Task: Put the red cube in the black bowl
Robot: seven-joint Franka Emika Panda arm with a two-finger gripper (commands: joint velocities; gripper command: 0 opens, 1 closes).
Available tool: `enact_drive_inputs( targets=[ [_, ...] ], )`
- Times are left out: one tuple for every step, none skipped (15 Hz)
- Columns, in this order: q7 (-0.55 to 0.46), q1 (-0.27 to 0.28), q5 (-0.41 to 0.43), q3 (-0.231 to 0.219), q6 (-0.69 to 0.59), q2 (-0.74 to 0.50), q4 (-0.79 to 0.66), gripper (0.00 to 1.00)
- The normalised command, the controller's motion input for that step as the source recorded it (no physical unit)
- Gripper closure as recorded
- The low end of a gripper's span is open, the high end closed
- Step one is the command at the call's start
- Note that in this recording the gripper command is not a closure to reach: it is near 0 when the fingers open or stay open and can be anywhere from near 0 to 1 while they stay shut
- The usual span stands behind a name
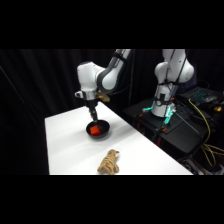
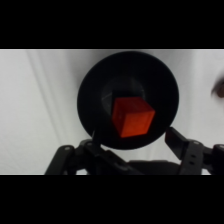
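Red-orange block, one: the red cube (image 2: 132, 118), small, flat-faced, sitting inside the black bowl (image 2: 90, 90) and resting a little off the bowl's centre, toward the gripper side in the wrist view. No finger touches it.

Glossy black vessel, one: the black bowl (image 1: 104, 134), round and shallow, standing on the white table (image 1: 65, 145) about midway along it and toward the far long edge. The red cube (image 1: 95, 130) shows as a bright patch within its rim.

End effector, one: the gripper (image 1: 93, 116), hanging directly over the bowl's rear rim in the side view. In the wrist view the gripper (image 2: 131, 136) has its two fingers spread apart, one at each side of the bowl's near rim, with nothing between them; one fingertip (image 2: 176, 136) sits clear of the cube.

Governing relation: the cube lies straight below and slightly ahead of the parted fingers, already within the bowl. Judged from this, the placing looks done, and the move that remains is a straight lift upward, with no sideways travel that might clip the rim.

Other items: a tan striped plush toy (image 1: 109, 162), lying near the table's front edge, well apart from the bowl. Cables and equipment (image 1: 200, 107) beside the table's right edge.
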Motion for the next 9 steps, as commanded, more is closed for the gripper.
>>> enact_drive_inputs(
  targets=[
    [-0.02, 0.017, 0.061, 0.06, -0.36, -0.18, 0.17, 0.0],
    [0.09, 0.076, 0.0, 0.033, -0.43, -0.28, 0.16, 0.0],
    [0.25, 0.163, -0.15, -0.023, -0.48, -0.41, 0.13, 0.0],
    [0.35, 0.195, -0.199, -0.041, -0.56, -0.48, 0.13, 0.0],
    [0.28, 0.156, -0.086, 0.002, -0.65, -0.48, 0.16, 0.0],
    [0.31, 0.152, -0.136, -0.01, -0.75, -0.46, 0.23, 0.0],
    [0.26, 0.119, -0.128, -0.004, -0.72, -0.39, 0.26, 0.0],
    [0.25, 0.095, -0.174, -0.015, -0.69, -0.3, 0.34, 0.0],
    [0.19, 0.057, -0.149, -0.015, -0.65, -0.2, 0.39, 0.0]
  ],
)
